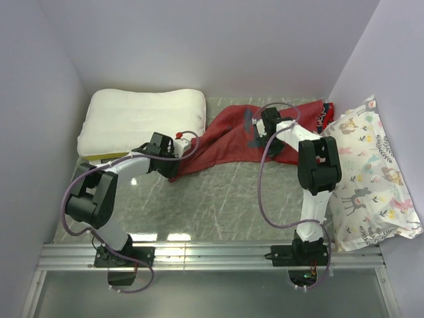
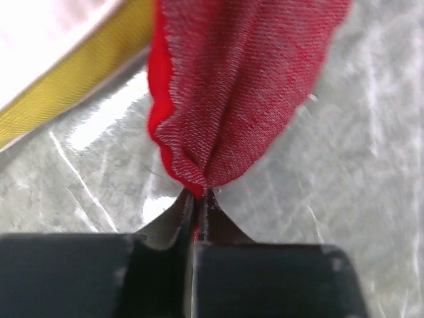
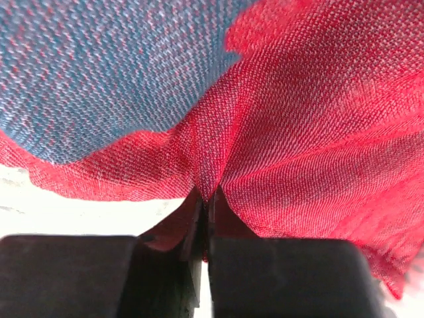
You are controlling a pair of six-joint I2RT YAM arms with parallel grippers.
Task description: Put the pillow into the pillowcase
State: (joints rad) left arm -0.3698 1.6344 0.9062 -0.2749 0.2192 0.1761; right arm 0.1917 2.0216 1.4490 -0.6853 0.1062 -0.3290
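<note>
The red pillowcase [image 1: 228,138] lies crumpled across the middle back of the table, dull side up with grey marks. The white contoured pillow [image 1: 139,119] lies at the back left, its yellow strip [image 2: 73,73] facing the front. My left gripper [image 1: 173,159] is shut on the pillowcase's left edge [image 2: 225,99], just in front of the pillow's right end. My right gripper [image 1: 265,126] is shut on a fold of the pillowcase [image 3: 298,132] near its right part, beside a grey-blue patch [image 3: 112,66].
A white floral animal-print pillow [image 1: 368,175] leans against the right wall, close to my right arm. White walls close in the left, back and right. A metal rail [image 1: 212,255] runs along the near edge.
</note>
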